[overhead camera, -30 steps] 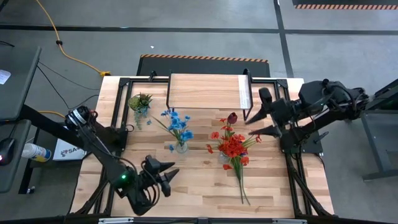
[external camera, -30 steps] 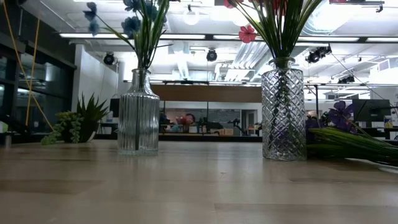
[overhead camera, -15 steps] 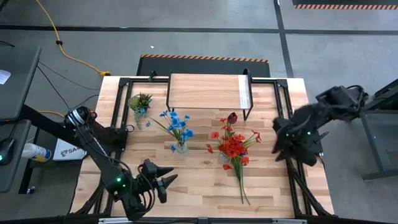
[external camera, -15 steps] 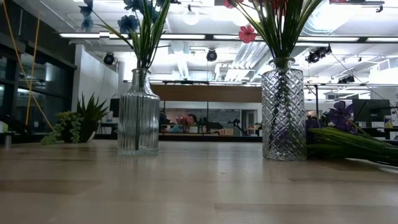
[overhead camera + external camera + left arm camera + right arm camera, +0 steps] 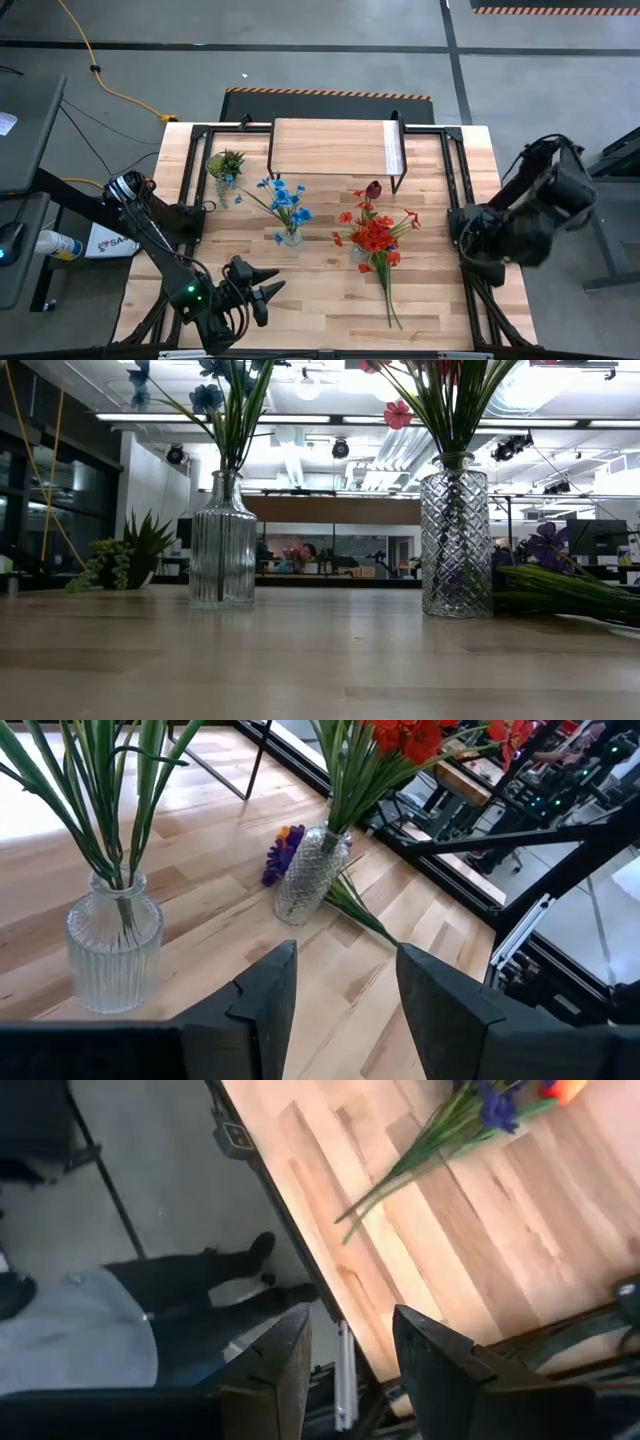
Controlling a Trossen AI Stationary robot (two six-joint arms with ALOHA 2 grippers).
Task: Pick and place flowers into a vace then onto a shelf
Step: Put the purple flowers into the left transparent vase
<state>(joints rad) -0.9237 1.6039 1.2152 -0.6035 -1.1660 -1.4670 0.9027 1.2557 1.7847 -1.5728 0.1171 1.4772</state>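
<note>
Blue flowers point(image 5: 288, 200) stand in a ribbed glass vase point(image 5: 222, 545). Red flowers point(image 5: 375, 235) stand in a diamond-cut glass vase point(image 5: 455, 540). A loose bunch with a purple and an orange bloom point(image 5: 285, 850) lies flat on the table beside that vase, its long green stems point(image 5: 390, 300) reaching toward the near edge. The shelf point(image 5: 335, 148) stands at the table's far edge. My left gripper point(image 5: 345, 950) hovers open near the near left corner, pointing at the vases. My right gripper point(image 5: 350, 1315) hangs open over the table's right edge, pointing down.
A small green potted plant point(image 5: 225, 162) sits left of the shelf. In the right wrist view a person point(image 5: 120, 1330) stands on the floor just beyond the table's edge. Bare tabletop point(image 5: 320, 300) lies between my left gripper and the loose stems.
My right gripper has swung away from the red flowers to the table's right edge, sinking clearly. It has rolled and tipped from pointing level across the table to pointing down. The flowers and vases have stayed in place.
</note>
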